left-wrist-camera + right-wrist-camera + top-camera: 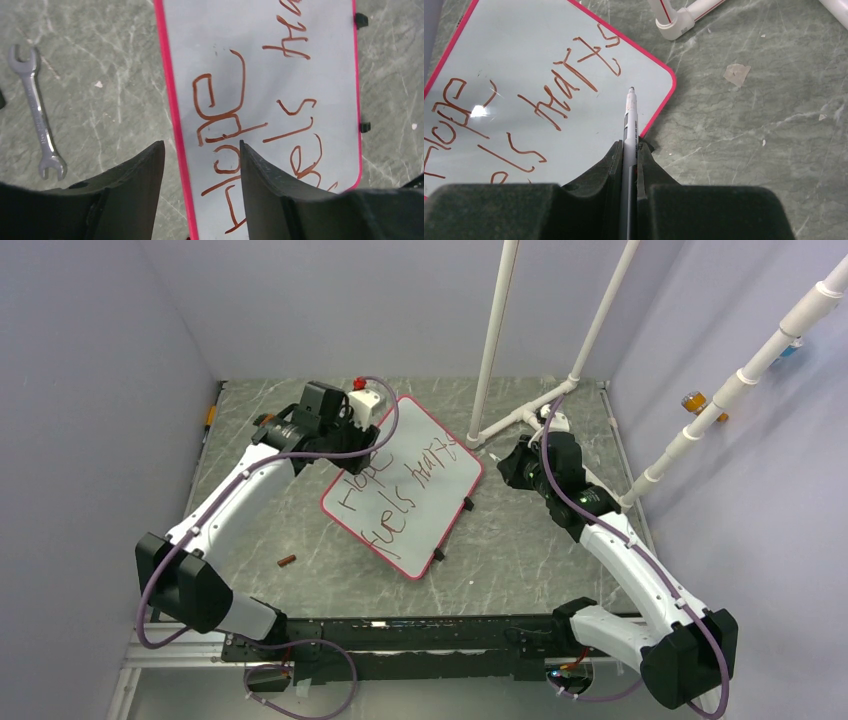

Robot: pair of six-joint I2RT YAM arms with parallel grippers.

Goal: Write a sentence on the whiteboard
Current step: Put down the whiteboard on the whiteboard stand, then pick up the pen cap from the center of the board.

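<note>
The whiteboard (425,455), pale with a thin red-pink frame, lies tilted on the table's middle. The sentence (395,492) in red-brown marker reads about "Hope fuels hearts" in two lines. It also shows in the left wrist view (235,115) and the right wrist view (564,87). My left gripper (201,146) is open and empty above the board's left edge (172,110). My right gripper (626,147) is shut on a white marker (629,120), its tip raised over the board's right corner (664,90), just past the last word.
A small wrench (39,115) lies on the table left of the board. A brown marker cap (286,560) lies near the front left. A white pipe frame (520,415) stands behind the board, with its foot in the right wrist view (674,22).
</note>
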